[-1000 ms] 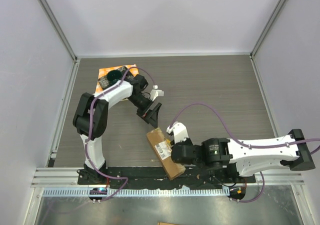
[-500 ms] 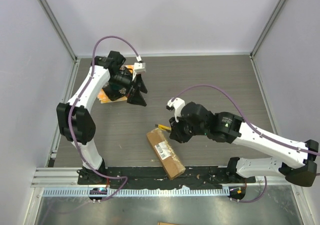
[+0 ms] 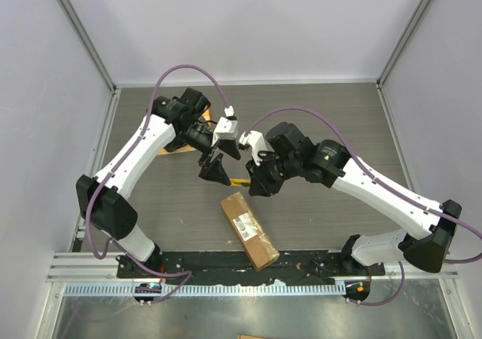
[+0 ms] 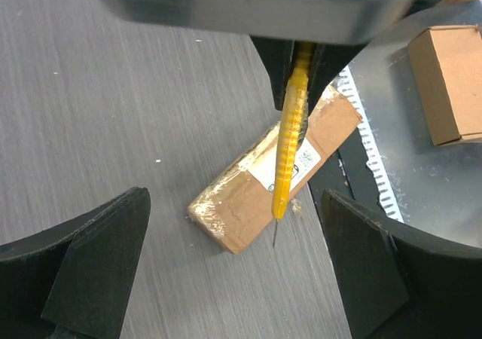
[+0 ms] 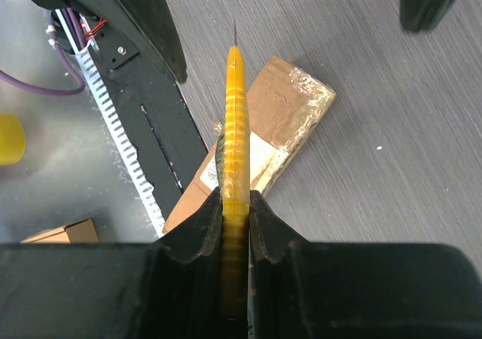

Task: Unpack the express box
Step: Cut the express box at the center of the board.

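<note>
Right hand (image 5: 236, 197) grips one cutter (image 5: 236, 120) near one express box (image 5: 290, 111)

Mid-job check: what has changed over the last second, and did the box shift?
The right tool left the right side of the express box and swung up toward mid-table. It is now shut on a yellow cutter. The left tool came back from the far-left side half a second ago and now faces the cutter's tip, open and not gripping it. The box lies where it was, still taped.
</note>
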{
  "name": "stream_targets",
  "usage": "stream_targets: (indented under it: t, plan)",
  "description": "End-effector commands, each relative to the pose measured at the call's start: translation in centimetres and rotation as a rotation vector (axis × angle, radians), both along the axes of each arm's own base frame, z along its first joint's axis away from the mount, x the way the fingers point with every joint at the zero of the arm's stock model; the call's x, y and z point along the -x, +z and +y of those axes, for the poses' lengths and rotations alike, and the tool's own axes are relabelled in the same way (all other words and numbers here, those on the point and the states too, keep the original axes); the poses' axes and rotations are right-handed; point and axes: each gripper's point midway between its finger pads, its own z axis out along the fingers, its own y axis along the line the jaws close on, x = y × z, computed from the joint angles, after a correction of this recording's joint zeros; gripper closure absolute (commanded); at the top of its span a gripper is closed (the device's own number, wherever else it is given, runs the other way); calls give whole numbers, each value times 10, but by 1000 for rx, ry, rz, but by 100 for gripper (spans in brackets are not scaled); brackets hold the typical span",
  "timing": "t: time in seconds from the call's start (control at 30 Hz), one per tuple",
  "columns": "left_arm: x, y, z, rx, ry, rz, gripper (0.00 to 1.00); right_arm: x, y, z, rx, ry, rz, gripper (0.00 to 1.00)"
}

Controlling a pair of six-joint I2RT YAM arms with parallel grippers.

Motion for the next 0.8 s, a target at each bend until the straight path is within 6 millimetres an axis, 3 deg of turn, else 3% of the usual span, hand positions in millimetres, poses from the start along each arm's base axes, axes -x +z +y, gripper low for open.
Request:
stream_targets:
  t: [0.0, 0.1, 0.27, 0.47, 0.67, 0.77]
  plan:
    - [71, 3, 26, -164, -37, 278, 0, -2, 19, 2, -11, 77, -76, 99]
    - [73, 0, 24, -173, -46, 303, 3, -8, 23, 2, -8, 66, -104, 99]
    - [72, -8, 24, -210, -40, 336, 30, -18, 32, -4, 2, 29, -174, 99]
    - [71, -11, 22, -218, -40, 359, 42, -23, 35, -6, 4, 11, -193, 99]
    - [72, -21, 22, -237, -43, 400, 47, -31, 51, -13, -42, -40, -238, 99]
    - [73, -22, 21, -235, -45, 408, 39, -31, 52, -12, -52, -45, -243, 99]
